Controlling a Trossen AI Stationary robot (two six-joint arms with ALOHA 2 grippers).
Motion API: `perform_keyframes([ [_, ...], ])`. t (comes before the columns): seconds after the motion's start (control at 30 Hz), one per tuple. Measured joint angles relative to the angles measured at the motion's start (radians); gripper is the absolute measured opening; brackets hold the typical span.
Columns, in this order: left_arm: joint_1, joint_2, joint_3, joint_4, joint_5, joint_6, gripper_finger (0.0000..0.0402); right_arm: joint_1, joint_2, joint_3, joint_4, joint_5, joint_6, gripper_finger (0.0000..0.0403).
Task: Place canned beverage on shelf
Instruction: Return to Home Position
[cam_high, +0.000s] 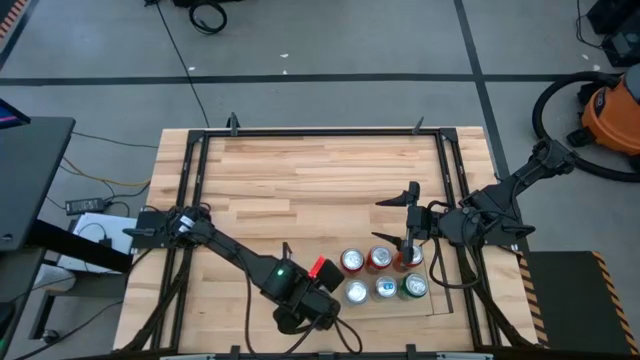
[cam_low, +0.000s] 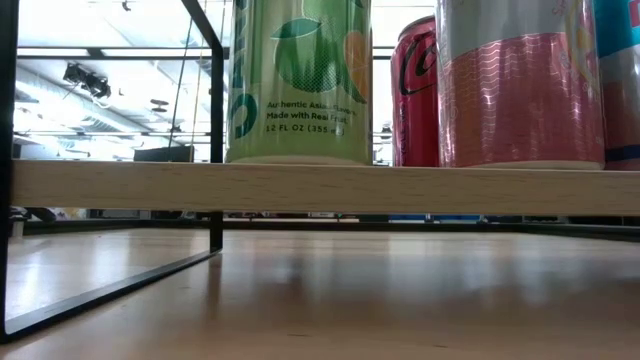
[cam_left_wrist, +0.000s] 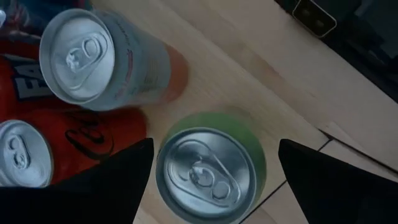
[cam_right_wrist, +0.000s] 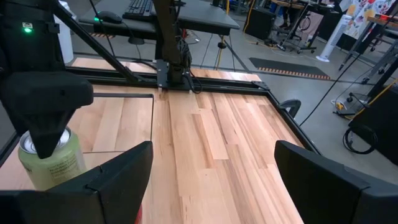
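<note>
Green can (cam_left_wrist: 208, 171) — beneath left end effector (cam_left_wrist: 214, 149).

Six cans (cam_high: 385, 288), two rows of three, on shelf (cam_low: 300, 188) — right part of table (cam_high: 300, 180)

Black fingers on left gripper (cam_left_wrist: 211, 155). Between them: light green can (cam_left_wrist: 208, 171), plain silver lid; its side carries dark green lettering and a leaf-and-orange-fruit print. Just past it: silver can (cam_left_wrist: 106, 59), pink-orange band with fine wavy lines. Beside that: red can (cam_left_wrist: 93, 146), black script. Pale wood-grain shelf (cam_low: 320, 187), thin black rods (cam_low: 216, 120).
</note>
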Motion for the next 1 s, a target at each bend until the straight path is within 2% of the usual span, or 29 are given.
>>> perform_keyframes([
  [0.17,-0.009,0.000,0.000,0.024,-0.004,-0.001,0.0357,0.000,0.000,0.000,0.000,0.000,0.000,0.0348],
  [0.27,-0.013,0.000,0.009,0.024,-0.058,-0.053,0.0357,0.000,0.000,0.000,-0.001,0.000,0.000,0.0348],
  [0.5,0.018,-0.005,0.180,-0.186,-0.112,-0.258,0.0350,0.000,0.000,0.000,-0.048,0.000,0.009,0.0348],
  [0.73,0.080,-0.121,0.138,-0.318,-0.121,-0.431,0.0309,-0.004,-0.032,-0.070,0.009,-0.002,-0.007,0.0348],
  [0.87,0.083,-0.169,0.138,-0.307,-0.170,-0.429,0.0280,-0.005,-0.084,-0.107,0.033,-0.025,-0.007,0.0348],
  [1.0,0.073,-0.211,0.138,-0.287,-0.238,-0.413,0.0252,-0.009,-0.163,-0.203,0.091,-0.034,-0.011,0.0348],
])
